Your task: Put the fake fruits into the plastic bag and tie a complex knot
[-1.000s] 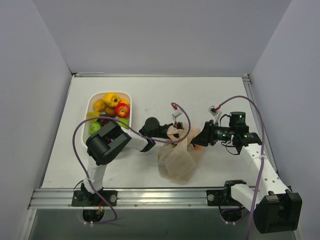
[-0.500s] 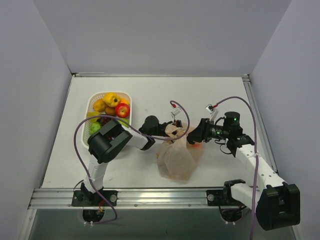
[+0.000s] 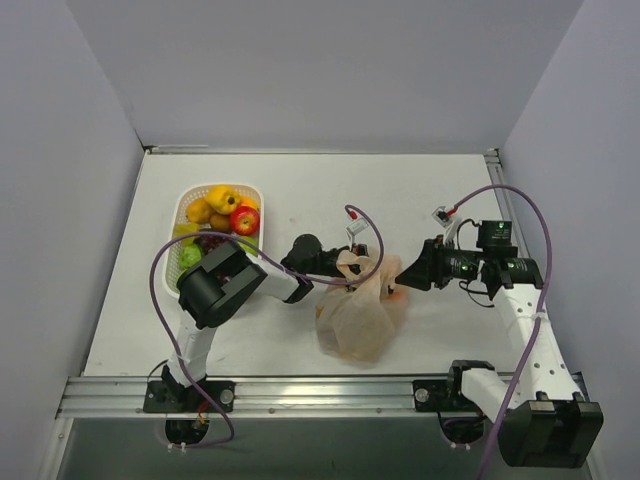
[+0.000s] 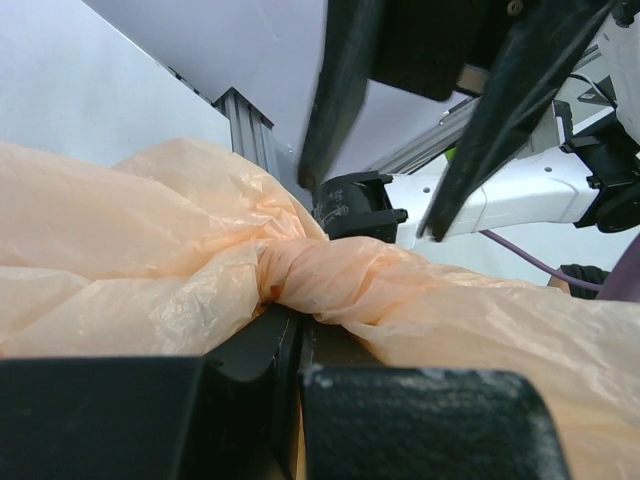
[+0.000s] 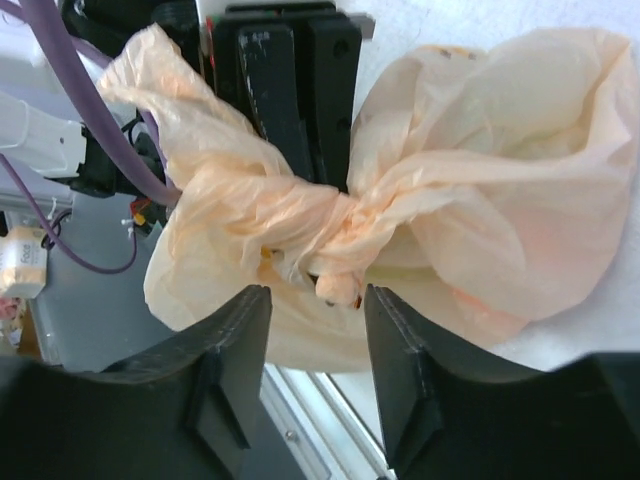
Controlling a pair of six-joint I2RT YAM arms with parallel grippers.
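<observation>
The pale orange plastic bag (image 3: 358, 312) lies near the table's front middle, its top twisted into a knot (image 5: 335, 235). My left gripper (image 3: 340, 268) is shut on the bag's twisted neck (image 4: 320, 275), fingers pressed together (image 4: 295, 325). My right gripper (image 3: 403, 277) is open just right of the bag, and the knot's loose end hangs just beyond its fingertips. An orange-red shape (image 3: 397, 291) shows through the bag. Other fake fruits (image 3: 222, 212), yellow, orange, red apple and green, lie in the white basket.
The white lattice basket (image 3: 183, 205) stands at the left behind the left arm. Purple cables (image 3: 360, 222) loop over both arms. An aluminium rail (image 3: 300, 392) runs along the table's front edge. White walls close in on three sides.
My right gripper moved in to the bag's knot, then drew back to the right and now stands open. The left gripper has stayed shut on the bag.
</observation>
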